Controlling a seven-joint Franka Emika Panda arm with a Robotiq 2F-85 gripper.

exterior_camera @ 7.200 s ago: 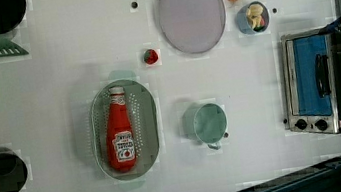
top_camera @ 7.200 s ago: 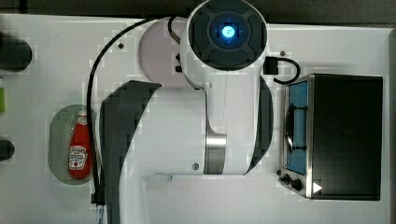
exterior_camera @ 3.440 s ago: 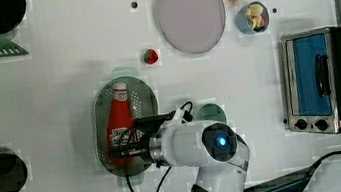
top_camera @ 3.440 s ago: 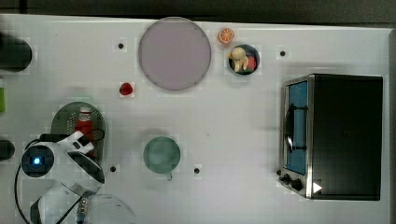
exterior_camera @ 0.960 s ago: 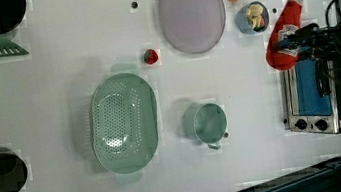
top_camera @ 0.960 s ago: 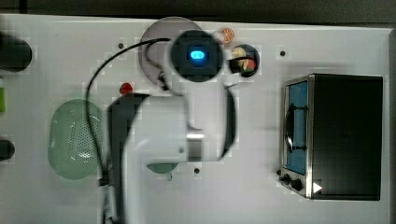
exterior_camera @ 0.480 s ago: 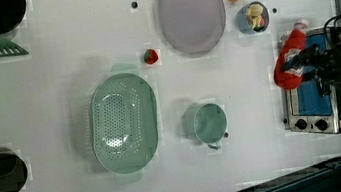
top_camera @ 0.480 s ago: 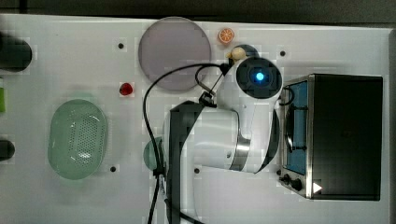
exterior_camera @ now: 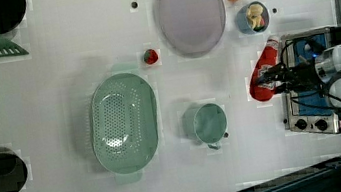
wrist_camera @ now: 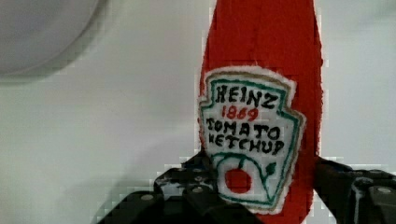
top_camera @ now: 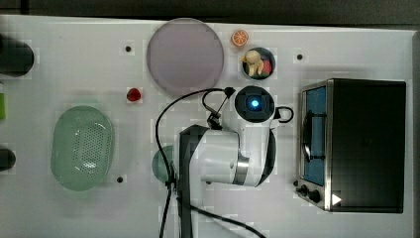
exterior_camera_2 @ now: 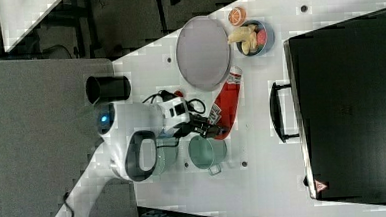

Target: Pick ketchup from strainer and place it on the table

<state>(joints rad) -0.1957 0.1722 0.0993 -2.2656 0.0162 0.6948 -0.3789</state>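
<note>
the white table (exterior_camera: pixel 51 52) carried a scatter of kitchen things, with the pale green strainer (exterior_camera: pixel 123 123) lying empty toward the left view's left and a toaster oven (top_camera: pixel 356 144) at the opposite end. the ketchup (exterior_camera: pixel 263 70) was well away from the strainer, held in the hand (exterior_camera: pixel 277 78) just beside the oven's front; the wrist view showed the dark fingers (wrist_camera: pixel 187 186) standing on either side of the bottle's lower body with the label (wrist_camera: pixel 247 140) facing the camera, so the hand was clamped on the ketchup at about bottle width. in the right view the ketchup (exterior_camera_2: pixel 226 104) lay slanted, cap toward the grey-lilac plate (exterior_camera_2: pixel 203 53) and base toward the teal cup (exterior_camera_2: pixel 207 153), over a bare patch of table between them and the oven. that spot was probably chosen because it was free of other things. the bottle did not yet rest on the table but hung well above it.
</note>
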